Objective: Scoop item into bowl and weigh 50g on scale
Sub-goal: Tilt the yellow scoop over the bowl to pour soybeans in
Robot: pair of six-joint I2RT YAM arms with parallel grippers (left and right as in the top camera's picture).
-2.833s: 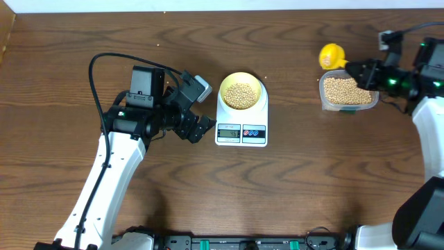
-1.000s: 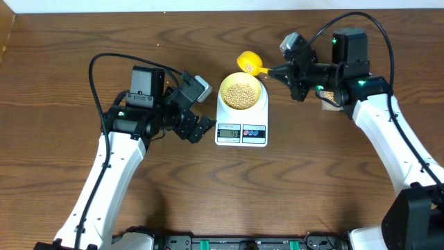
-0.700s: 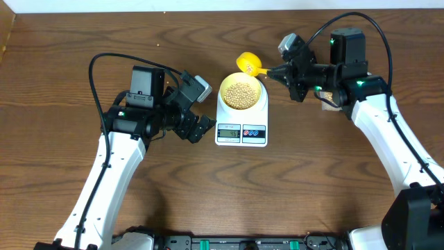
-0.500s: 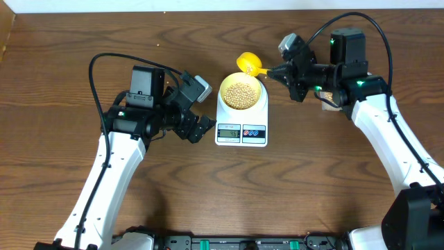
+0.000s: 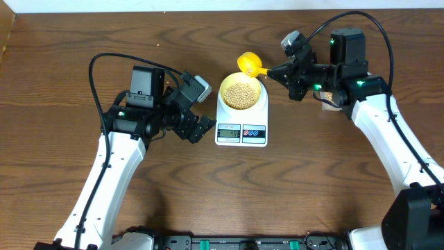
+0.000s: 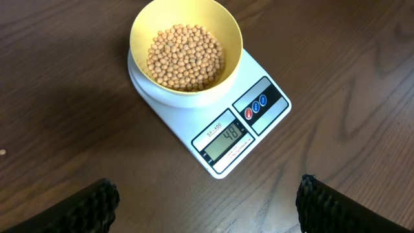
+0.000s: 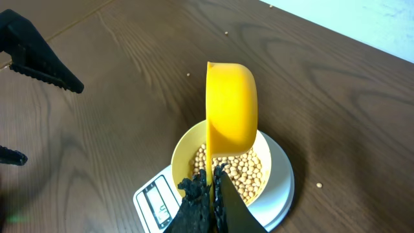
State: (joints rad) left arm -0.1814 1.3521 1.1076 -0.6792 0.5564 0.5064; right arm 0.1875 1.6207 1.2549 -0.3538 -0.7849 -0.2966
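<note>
Right gripper, clamped on a yellow scoop, holds it tilted above the rim of the bowl of beans; left gripper hangs spread near the scale.

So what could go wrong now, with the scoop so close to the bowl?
The right end effector holds the scoop tipped sideways at the bowl's edge, so beans may drop past it; a few loose beans already lie on the table. The scale's display seems near fifty, so a big pour could overshoot. Bumping the bowl might upset the reading.
</note>
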